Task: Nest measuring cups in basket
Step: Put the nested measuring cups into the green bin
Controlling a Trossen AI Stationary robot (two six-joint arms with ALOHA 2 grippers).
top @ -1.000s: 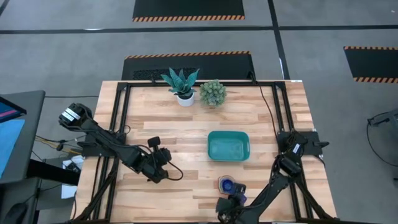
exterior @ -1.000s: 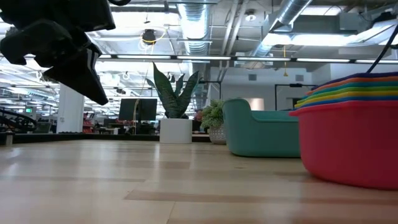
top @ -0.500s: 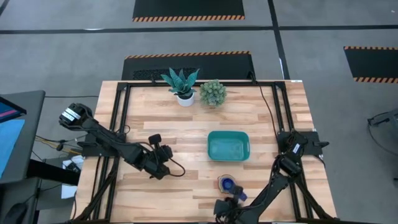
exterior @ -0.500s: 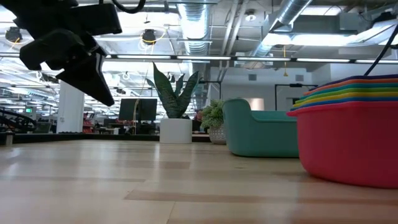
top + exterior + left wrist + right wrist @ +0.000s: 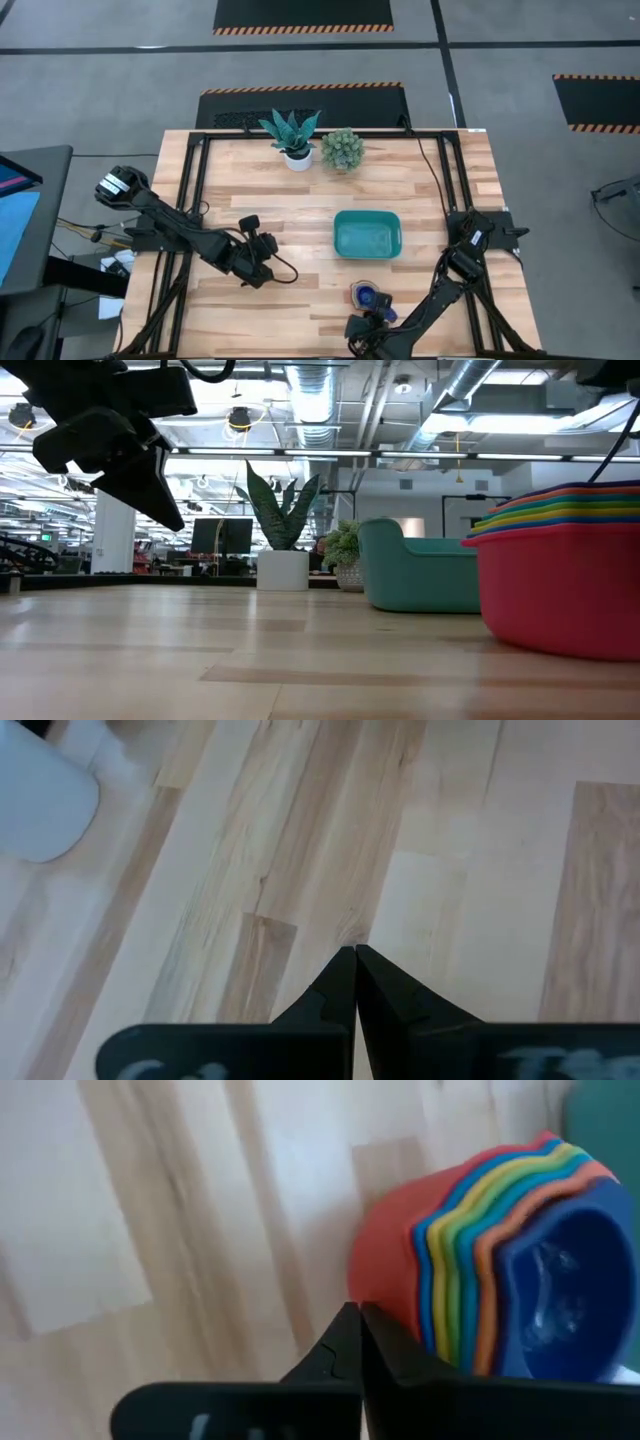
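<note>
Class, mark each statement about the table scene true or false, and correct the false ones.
1. The measuring cups sit nested in one stack. True.
2. The stack lies inside the basket. False: it stands on the table, outside the basket.
3. The right gripper holds a cup. False: it is shut on nothing, beside the stack.
4. The left gripper is shut above bare wood. True.
5. Two potted plants stand at the table's far edge. True.

Overhead and table-level views share the basket (image 5: 367, 235).
</note>
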